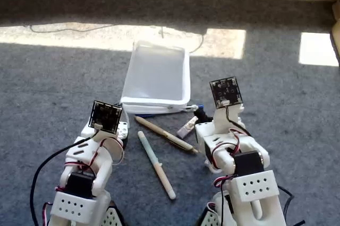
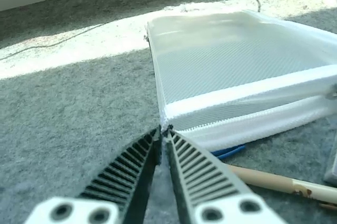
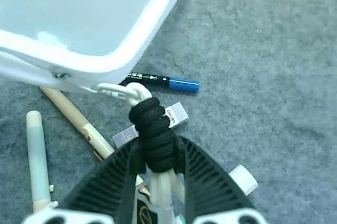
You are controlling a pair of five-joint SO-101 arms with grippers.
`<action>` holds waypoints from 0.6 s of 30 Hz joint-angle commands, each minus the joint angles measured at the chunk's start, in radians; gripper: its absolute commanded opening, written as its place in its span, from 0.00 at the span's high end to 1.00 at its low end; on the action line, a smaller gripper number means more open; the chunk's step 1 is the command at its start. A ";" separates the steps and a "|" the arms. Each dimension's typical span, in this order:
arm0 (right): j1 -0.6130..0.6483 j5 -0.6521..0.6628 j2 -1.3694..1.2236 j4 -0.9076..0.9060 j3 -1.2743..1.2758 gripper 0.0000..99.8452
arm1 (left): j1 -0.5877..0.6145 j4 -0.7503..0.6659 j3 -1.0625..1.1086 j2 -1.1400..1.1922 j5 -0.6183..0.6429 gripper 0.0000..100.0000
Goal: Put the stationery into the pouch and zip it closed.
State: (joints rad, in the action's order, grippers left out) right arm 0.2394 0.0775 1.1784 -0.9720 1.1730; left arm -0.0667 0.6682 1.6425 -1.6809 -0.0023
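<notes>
Where its jaws meet: left gripper (image 2: 163, 133) pinches translucent white mesh pouch (image 2: 237, 61) corner.
Right gripper (image 3: 157, 149): clamped on black cord zip pull (image 3: 151, 124).

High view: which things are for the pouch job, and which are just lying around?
For the job: pouch, beige pen, pale green pen, blue-capped marker, small labelled block, black zip cord, left end effector pinching the pouch corner, right end effector gripping the cord.
Just lying about: thin cable, grey carpet.
</notes>
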 commanded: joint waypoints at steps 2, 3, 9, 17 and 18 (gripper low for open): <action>-0.039 -0.015 0.016 -0.005 -0.065 0.99 | 0.042 0.002 -0.065 -0.012 -0.011 0.99; -0.039 -0.025 0.016 -0.007 -0.065 0.99 | 0.042 0.002 -0.065 -0.012 -0.011 0.99; -0.082 -0.063 0.016 -0.008 -0.065 0.99 | 0.042 0.002 -0.065 -0.012 -0.011 0.99; -0.091 -0.100 0.016 -0.007 -0.065 0.99 | 0.067 0.002 -0.065 -0.012 -0.011 0.99; -0.088 -0.087 0.016 -0.008 -0.065 0.99 | 0.064 0.002 -0.064 -0.012 -0.011 0.99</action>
State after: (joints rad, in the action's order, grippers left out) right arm 0.1872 -0.0069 1.1784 -0.9720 1.1730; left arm -0.0391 0.6682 1.6425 -1.6809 -0.0023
